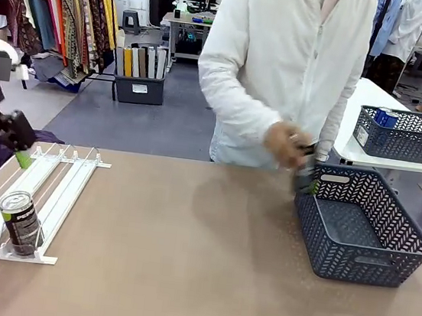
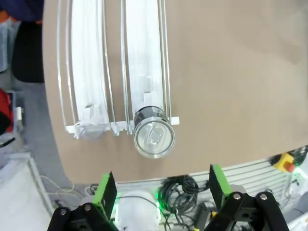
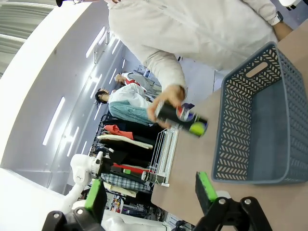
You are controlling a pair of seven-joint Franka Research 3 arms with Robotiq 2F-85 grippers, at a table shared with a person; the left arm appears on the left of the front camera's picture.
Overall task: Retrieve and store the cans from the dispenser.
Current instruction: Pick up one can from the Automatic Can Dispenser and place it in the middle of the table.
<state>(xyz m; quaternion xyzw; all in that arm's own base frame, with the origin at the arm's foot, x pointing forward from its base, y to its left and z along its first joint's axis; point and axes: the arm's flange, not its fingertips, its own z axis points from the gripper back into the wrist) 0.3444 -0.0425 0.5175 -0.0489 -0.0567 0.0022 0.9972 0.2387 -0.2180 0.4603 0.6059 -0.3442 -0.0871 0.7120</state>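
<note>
A: How far along does the job look?

B: About midway, judging by what lies where. The left fingers stand wide apart with nothing between them. They point down at the one can standing at the dispenser. Its silver top sits just beyond the fingertips, against the stoppers at the low end of its lane. The lanes beyond that can show bare rails.

A: So that can is not yet picked?

B: No, the pads are clear of it on both sides. The left arm would have to come down around it before closing.

A: And the other arm?

B: The right fingers are also spread and hold nothing, raised above the tabletop. Past them the person's hand grips a dark can with a green mark. That can is tilted, just beside the far left corner of the grey basket.

A: Anything stored yet?

B: The part of the basket floor that shows holds no can. The dark one seems about to go in. Farther off, a second basket on a white table holds something blue, too small to name.
</note>
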